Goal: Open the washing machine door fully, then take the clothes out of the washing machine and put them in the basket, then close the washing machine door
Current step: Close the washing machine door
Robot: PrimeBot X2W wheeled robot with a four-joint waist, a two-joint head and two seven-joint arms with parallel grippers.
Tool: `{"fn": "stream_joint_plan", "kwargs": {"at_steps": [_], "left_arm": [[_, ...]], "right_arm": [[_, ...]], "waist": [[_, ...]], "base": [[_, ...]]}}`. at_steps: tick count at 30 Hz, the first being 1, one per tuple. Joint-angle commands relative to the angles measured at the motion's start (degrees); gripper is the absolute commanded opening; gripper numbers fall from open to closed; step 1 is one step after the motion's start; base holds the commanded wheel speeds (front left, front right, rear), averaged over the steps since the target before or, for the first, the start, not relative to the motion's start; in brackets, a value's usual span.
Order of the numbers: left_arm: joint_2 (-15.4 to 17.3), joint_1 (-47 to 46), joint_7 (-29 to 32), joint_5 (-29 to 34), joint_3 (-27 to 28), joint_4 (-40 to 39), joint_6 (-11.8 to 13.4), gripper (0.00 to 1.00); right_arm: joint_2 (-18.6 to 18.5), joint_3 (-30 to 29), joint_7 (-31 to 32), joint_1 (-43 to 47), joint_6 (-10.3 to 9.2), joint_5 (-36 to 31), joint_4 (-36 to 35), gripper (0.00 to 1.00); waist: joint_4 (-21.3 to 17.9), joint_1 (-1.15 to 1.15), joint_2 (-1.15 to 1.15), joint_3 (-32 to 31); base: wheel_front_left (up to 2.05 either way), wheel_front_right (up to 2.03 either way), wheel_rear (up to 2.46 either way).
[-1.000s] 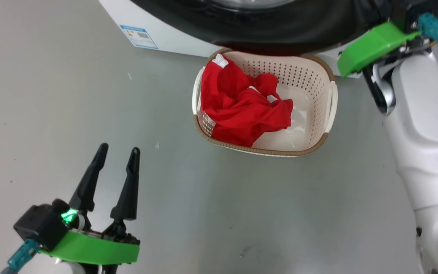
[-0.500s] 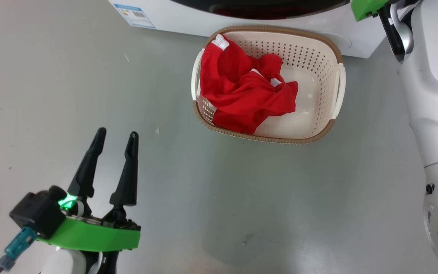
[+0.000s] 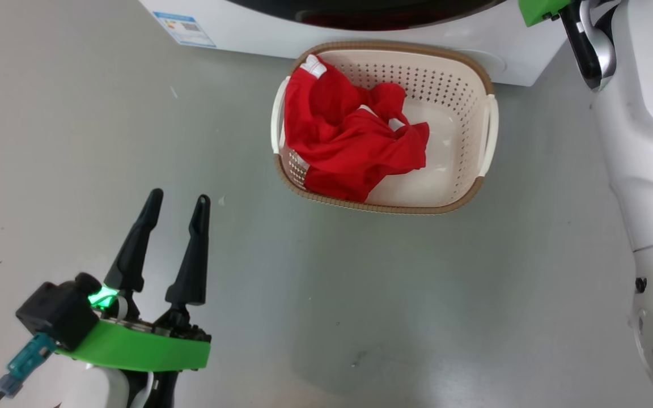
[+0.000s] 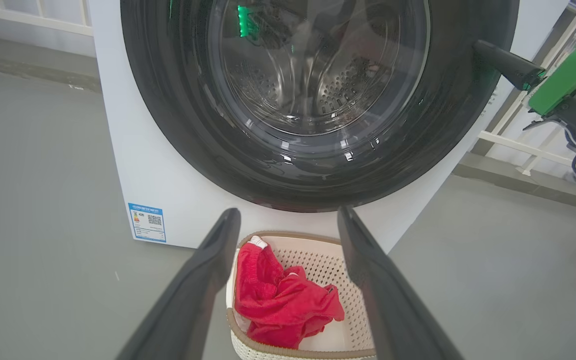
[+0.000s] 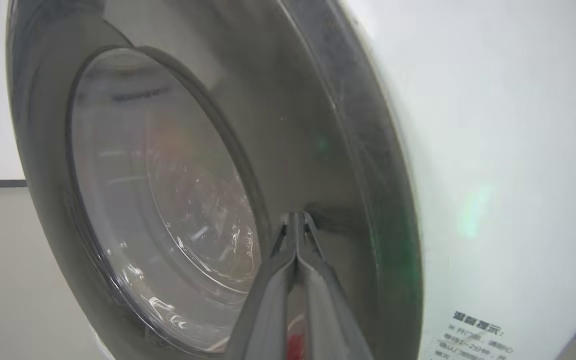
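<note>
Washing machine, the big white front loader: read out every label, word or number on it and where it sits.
Small blue label, low front of the white washing machine: print and square code too small to read.
Black notice on its white panel beside the glossy black round door: heading looks like "温馨提示:", lines below blurred.

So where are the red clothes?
In the head view, the red clothes lie in the left half of the basket, in front of the washing machine.
</note>
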Motion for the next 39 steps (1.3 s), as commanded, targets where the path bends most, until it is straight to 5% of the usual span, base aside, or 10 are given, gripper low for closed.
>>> {"fn": "stream_joint_plan", "kwargs": {"at_steps": [1,5,7,8,19,39], "left_arm": [[1.9,-0.8,-0.4,-0.8,2.0,-1.3,-0.3,1.0],[1.9,-0.5,-0.4,-2.1,2.3,-1.5,-0.3,1.0],[1.8,-0.3,-0.4,-2.7,2.8,-1.9,-0.3,1.0],[2.0,-0.2,-0.4,-2.7,2.9,-2.2,-0.3,1.0],[1.4,1.5,-0.4,-0.6,5.4,-3.0,-0.3,1.0],[-0.2,7.2,-0.4,5.0,10.3,-3.9,-0.3,1.0]], "right_arm": [[0.6,0.6,-0.1,0.9,-0.56,2.5,-3.0,0.0],[0.6,2.6,-0.1,4.6,-0.56,5.8,-7.0,0.0],[0.6,3.7,-0.1,7.0,-0.56,7.1,-9.2,0.44],[0.6,4.2,-0.1,8.3,-0.56,7.6,-10.4,0.99],[0.6,6.5,-0.1,23.6,-0.56,12.9,-22.2,1.0],[0.6,0.7,-0.1,45.2,-0.56,11.3,-34.0,1.0]], "waist": [[-0.9,0.0,0.0,-0.6],[-2.5,0.0,0.0,-1.9],[-3.3,0.0,0.0,-2.6],[-3.8,0.0,0.0,-3.0],[-9.5,0.0,0.0,-8.2],[-17.0,0.0,0.0,-19.1]], "base": [[0.0,0.0,0.0],[0.0,0.0,0.0],[0.0,0.0,0.0],[0.0,0.0,0.0],[0.0,0.0,0.0],[0.0,0.0,0.0]]}}
